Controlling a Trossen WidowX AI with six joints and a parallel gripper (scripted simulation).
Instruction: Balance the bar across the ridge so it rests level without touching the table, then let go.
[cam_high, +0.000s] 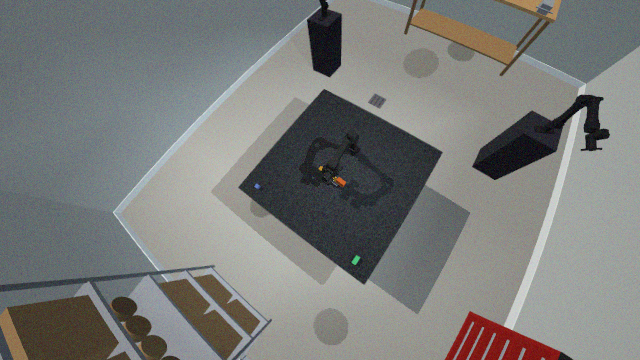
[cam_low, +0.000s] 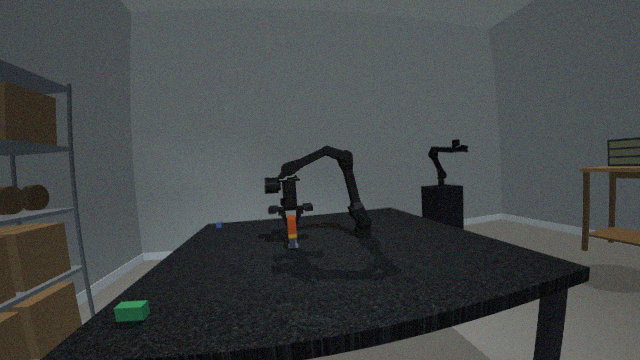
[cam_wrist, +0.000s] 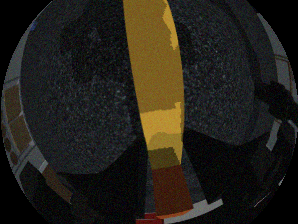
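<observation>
bar: orange, clamped in the end effector, seen end-on above mid-surface, nearer the far edge | ridge: small grey piece just under the bar; contact unclear | end effector: pointing down, fingers shut on the bar | surface: dark; green block near front-left corner, blue block near far-left corner
</observation>
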